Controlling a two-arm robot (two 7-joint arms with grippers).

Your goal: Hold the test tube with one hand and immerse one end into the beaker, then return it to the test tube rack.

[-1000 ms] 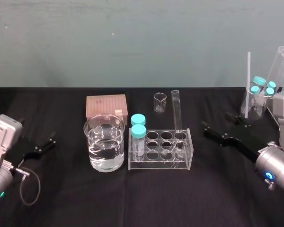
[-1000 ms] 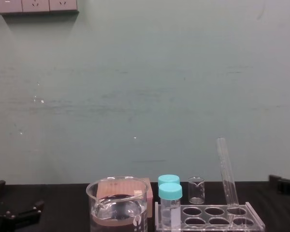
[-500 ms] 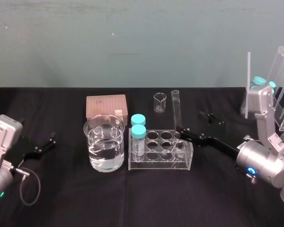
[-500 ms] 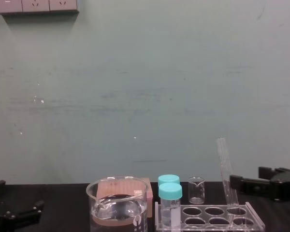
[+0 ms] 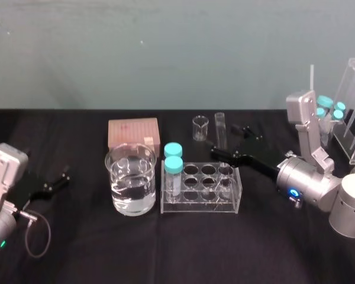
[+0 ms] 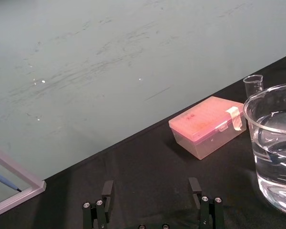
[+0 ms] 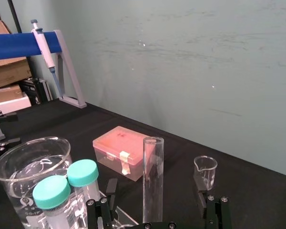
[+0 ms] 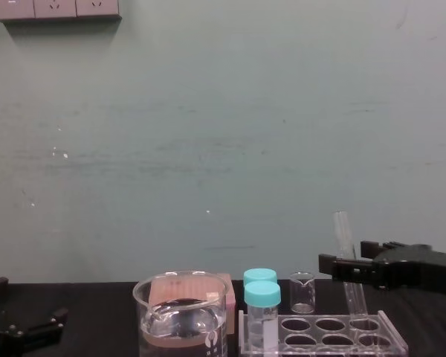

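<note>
- Locate the test tube (image 5: 220,131) in the hole at the back right corner of the test tube rack (image 5: 201,207), open end up and leaning slightly. Judged reason: seated low to leave the upper length free for a side grasp.
- Note the right gripper (image 7: 155,188) reaching in from the right edge of the worktop (image 5: 83,248), level just above the rack's top plate.
- Confirm fingers (image 7: 108,191) spread apart, 1 on each side of the tube, neither visibly touching the glass. Judged purpose: bracketing the tube before closing on it.
- Find the beaker (image 5: 130,189) just beside the rack's left end, part filled with clear liquid. Judged reason: close placement for a short carry to the dip.
- Observe 2 teal-capped vials (image 5: 173,163) in the rack's left-end holes, between tube and beaker. Expect to need a lift clear of the caps before any sideways travel.
- Note the left gripper (image 6: 151,191) low near the worktop's left edge, fingers apart, holding nothing, apparently parked.
- Treat the grasp as not yet made, with immersion and return to the rack outstanding.
</note>
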